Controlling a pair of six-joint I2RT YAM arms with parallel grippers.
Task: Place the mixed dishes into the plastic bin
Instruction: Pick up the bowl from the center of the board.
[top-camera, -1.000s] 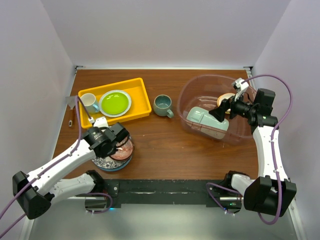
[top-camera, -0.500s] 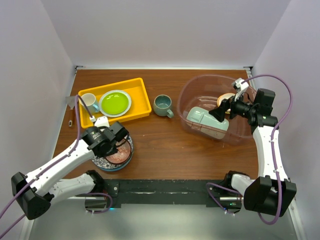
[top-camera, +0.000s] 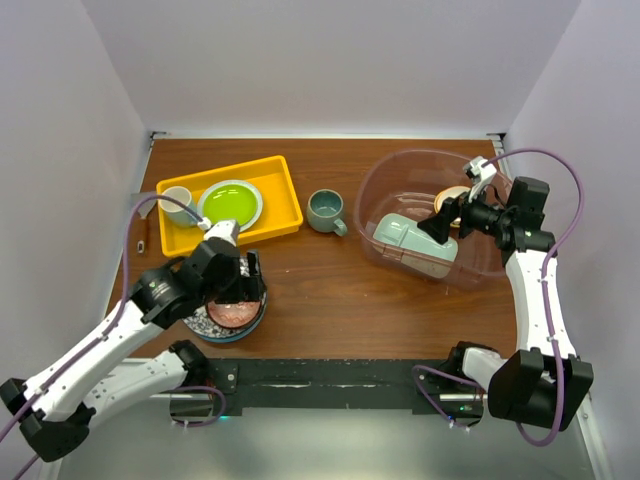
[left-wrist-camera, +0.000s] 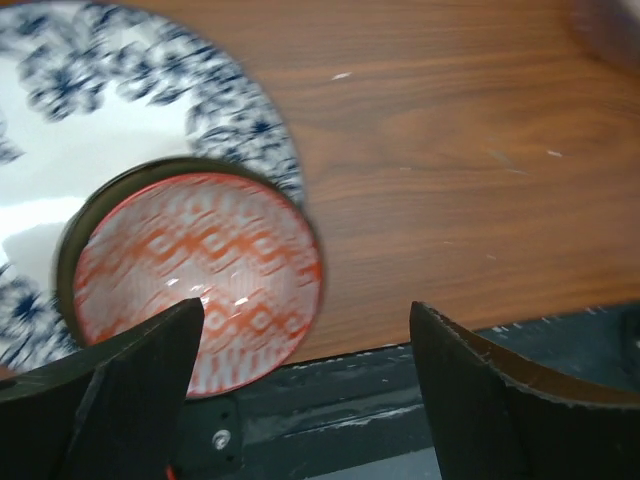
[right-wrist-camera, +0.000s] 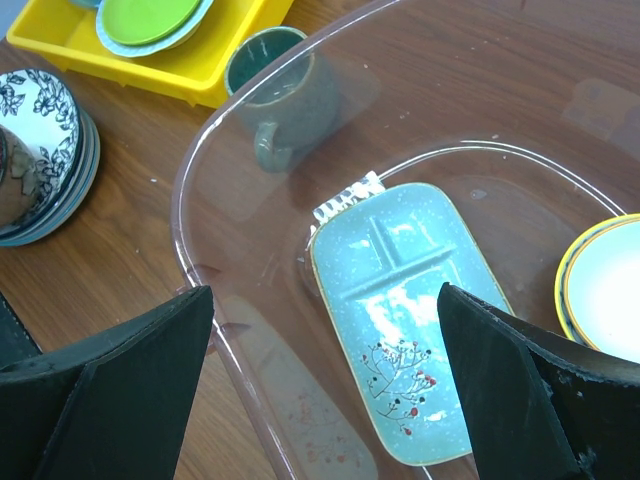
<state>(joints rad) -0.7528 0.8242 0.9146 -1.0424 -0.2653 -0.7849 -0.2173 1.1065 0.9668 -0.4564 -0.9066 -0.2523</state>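
1. Your left tool (left-wrist-camera: 303, 340) gapes wide, empty, above the red-patterned bowl (left-wrist-camera: 195, 280) on the blue-patterned plate (left-wrist-camera: 120, 110); likely poised to grip.
2. Your right tool (right-wrist-camera: 325, 300) hangs open, empty, over the plastic bin (right-wrist-camera: 200, 180), where the mint tray (right-wrist-camera: 410, 320) lies.

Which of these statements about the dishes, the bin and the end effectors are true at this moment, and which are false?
1. The mint-green divided tray lies inside the plastic bin. True.
2. The grey-green mug stands in the yellow tray. False: it stands on the table, between the yellow tray and the bin.
3. The left end effector is shut on the red-patterned bowl. False: its jaws stand wide open above the bowl.
4. The red-patterned bowl sits on the blue-patterned plate. True.
5. The right end effector is open above the bin. True.
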